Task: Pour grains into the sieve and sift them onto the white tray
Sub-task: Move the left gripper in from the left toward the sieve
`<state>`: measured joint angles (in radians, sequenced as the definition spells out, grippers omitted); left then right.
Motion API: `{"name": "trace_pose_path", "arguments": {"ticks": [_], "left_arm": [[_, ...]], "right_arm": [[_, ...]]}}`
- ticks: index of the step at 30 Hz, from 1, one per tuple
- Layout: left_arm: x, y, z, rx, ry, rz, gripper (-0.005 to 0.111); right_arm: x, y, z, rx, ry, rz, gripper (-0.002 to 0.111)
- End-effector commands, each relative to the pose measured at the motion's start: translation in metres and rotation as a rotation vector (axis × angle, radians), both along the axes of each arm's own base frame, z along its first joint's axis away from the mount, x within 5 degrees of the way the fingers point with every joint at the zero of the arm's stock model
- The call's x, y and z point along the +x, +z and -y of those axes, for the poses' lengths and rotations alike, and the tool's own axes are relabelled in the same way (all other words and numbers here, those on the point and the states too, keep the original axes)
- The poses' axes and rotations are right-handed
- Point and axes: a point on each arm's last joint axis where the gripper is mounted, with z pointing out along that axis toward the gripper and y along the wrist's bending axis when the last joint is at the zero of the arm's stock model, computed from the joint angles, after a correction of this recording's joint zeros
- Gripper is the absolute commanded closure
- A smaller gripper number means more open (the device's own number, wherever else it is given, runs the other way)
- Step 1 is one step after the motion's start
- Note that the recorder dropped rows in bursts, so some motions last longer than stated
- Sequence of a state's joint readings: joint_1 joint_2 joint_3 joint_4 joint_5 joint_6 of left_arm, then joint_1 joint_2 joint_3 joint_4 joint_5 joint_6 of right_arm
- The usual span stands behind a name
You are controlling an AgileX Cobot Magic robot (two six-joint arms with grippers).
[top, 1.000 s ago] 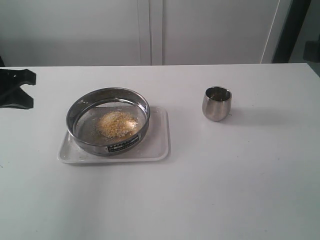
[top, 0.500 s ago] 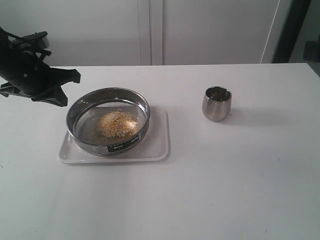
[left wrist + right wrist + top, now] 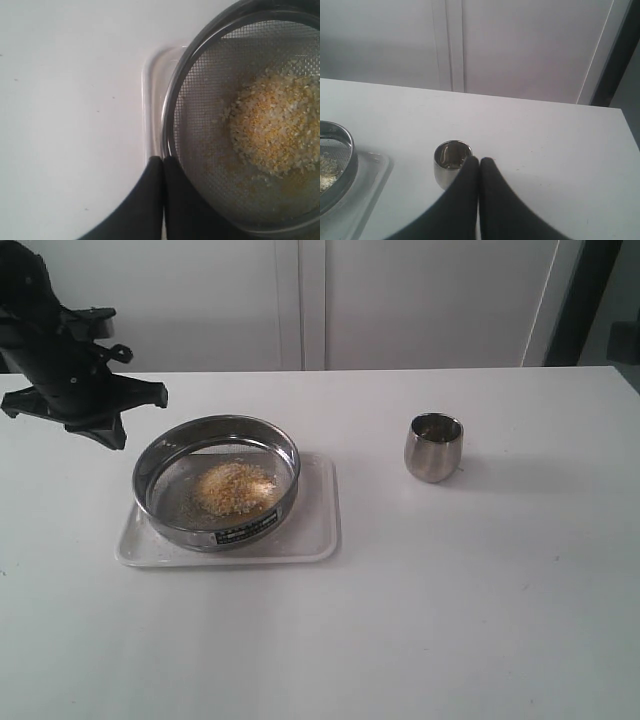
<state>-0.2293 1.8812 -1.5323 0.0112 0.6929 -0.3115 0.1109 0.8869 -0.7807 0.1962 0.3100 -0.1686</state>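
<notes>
The sieve (image 3: pixel 232 531) sits on the white tray (image 3: pixel 315 530) left of the table's middle. A heap of yellow and pale grains (image 3: pixel 235 488) lies on its mesh. My left gripper (image 3: pixel 110 435) hangs shut and empty above the table, just left of the sieve. In the left wrist view its tips (image 3: pixel 163 159) line up over the tray's edge (image 3: pixel 150 100) beside the sieve rim (image 3: pixel 172 115), with the grains (image 3: pixel 280 130) beyond. My right gripper (image 3: pixel 479 160) is shut and empty and does not show in the exterior view. It is held back from the steel cup (image 3: pixel 447 162).
The small steel cup (image 3: pixel 434 447) stands upright to the right of the tray, apart from it. A white wall panel (image 3: pixel 300 300) rises behind the table's far edge. The right wrist view catches the sieve (image 3: pixel 347 150) and tray corner (image 3: pixel 375 175) at its side.
My left arm has swung in from the left edge toward the sieve and come down a little. Sieve, tray, grains and cup have not moved.
</notes>
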Motion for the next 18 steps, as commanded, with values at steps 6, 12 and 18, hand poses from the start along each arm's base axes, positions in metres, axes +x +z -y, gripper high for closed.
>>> {"name": "trace_pose_path", "arguments": {"ticks": [6,12,18], "left_arm": [[0.004,-0.015,0.004,-0.005,0.009,-0.044,0.086],[0.007,-0.030,0.006,-0.006,0.008,-0.083,0.059],[0.012,-0.045,0.007,-0.007,0.012,-0.096,0.059]], "right_arm": [[-0.001,0.000,0.001,-0.017,0.001,0.009,0.108],[-0.001,0.000,0.001,-0.017,0.001,0.009,0.108],[-0.001,0.000,0.001,-0.017,0.001,0.009,0.108]]}}
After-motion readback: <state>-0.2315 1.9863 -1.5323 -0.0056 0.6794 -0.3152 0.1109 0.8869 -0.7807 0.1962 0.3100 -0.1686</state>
